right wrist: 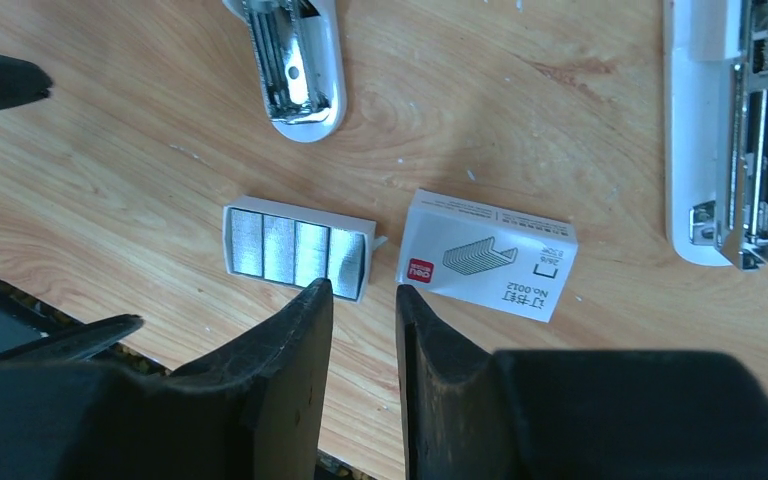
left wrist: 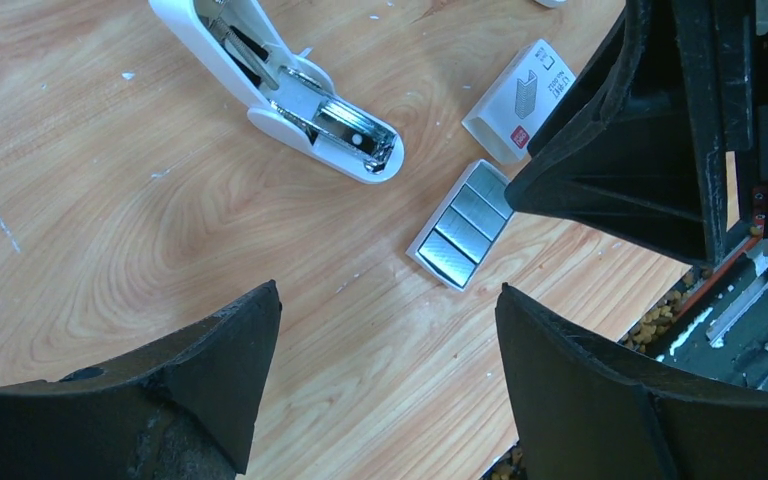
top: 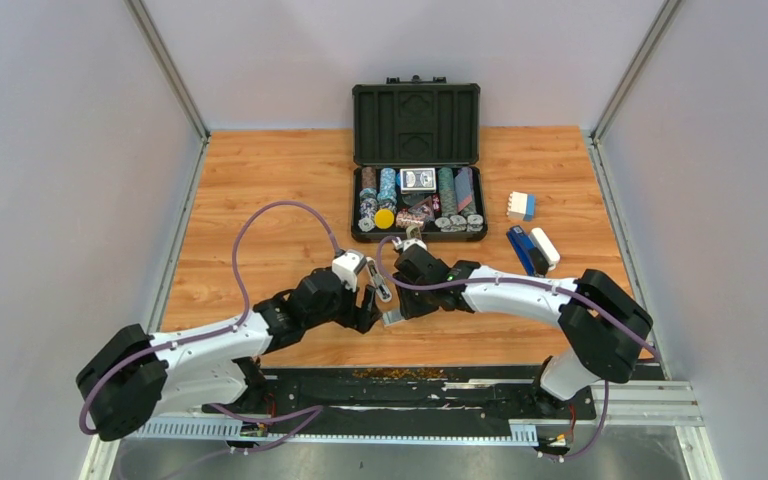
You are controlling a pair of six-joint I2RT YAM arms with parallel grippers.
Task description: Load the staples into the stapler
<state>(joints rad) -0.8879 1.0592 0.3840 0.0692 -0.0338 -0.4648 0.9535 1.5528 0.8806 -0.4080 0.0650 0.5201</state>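
Note:
The stapler [left wrist: 300, 95] is white with a bare metal channel. It lies hinged open on the wood; its tip [right wrist: 295, 70] shows at the top of the right wrist view. The staples [left wrist: 460, 237] are silvery strips in a small white tray [right wrist: 297, 250], lying flat between the stapler and the table's near edge. The tray's white printed sleeve [right wrist: 487, 255] lies beside it [left wrist: 520, 100]. My left gripper [left wrist: 388, 290] is open wide and empty, hanging over bare wood just short of the tray. My right gripper [right wrist: 362, 290] stands only narrowly open, with nothing between its fingers, over the gap between tray and sleeve.
Both wrists meet mid-table [top: 388, 298]. A second white-and-metal stapler-like piece [right wrist: 740, 130] lies right of the sleeve. An open black case of poker chips [top: 417, 190] stands behind. A dark blue stapler [top: 523, 250] and a small box [top: 521, 206] lie at the right. The table's near edge [left wrist: 680, 300] is close.

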